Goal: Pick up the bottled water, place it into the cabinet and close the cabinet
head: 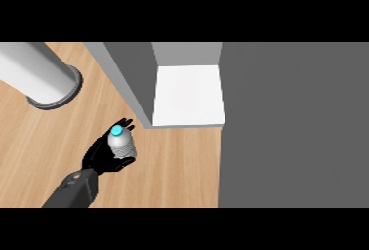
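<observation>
The bottled water (122, 143) is a clear bottle with a light blue cap, seen almost from above. My left hand (105, 155) is open around it, fingers not closed round its body, over the wooden counter (173, 166). The bottle sits just left of and below the front corner of the cabinet. The open cabinet shows a white shelf (189, 95) between grey walls (128, 78). My right hand does not show.
A wide dark grey panel (292, 122) fills the right side of the view, next to the shelf; whether it is the cabinet's door I cannot tell. A pale grey cylinder (39, 75) with a round base stands at the upper left.
</observation>
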